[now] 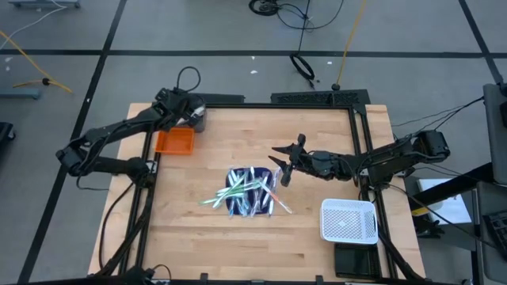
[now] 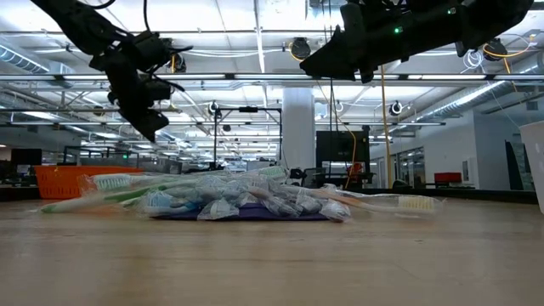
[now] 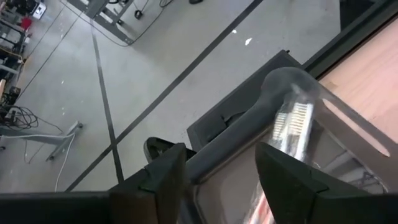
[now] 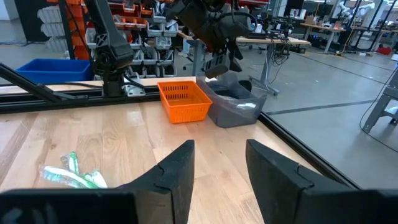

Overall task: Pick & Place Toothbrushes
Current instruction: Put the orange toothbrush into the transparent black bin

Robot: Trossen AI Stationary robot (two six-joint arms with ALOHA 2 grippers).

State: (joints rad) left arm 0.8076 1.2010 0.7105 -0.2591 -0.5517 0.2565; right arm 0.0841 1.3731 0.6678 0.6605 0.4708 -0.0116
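We count roughly ten toothbrushes (image 1: 247,193) heaped on one blue mat (image 1: 252,203) mid-bench. The left pincer (image 3: 219,169) stands open above a grey bin (image 4: 233,106); right pincer (image 1: 283,166) open, empty.

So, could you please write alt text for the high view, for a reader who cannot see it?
A heap of toothbrushes lies on a dark blue mat mid-table. The right gripper, open, hovers beside it; the left gripper is above a grey bin next to an orange basket. A white basket sits at the table's right edge.
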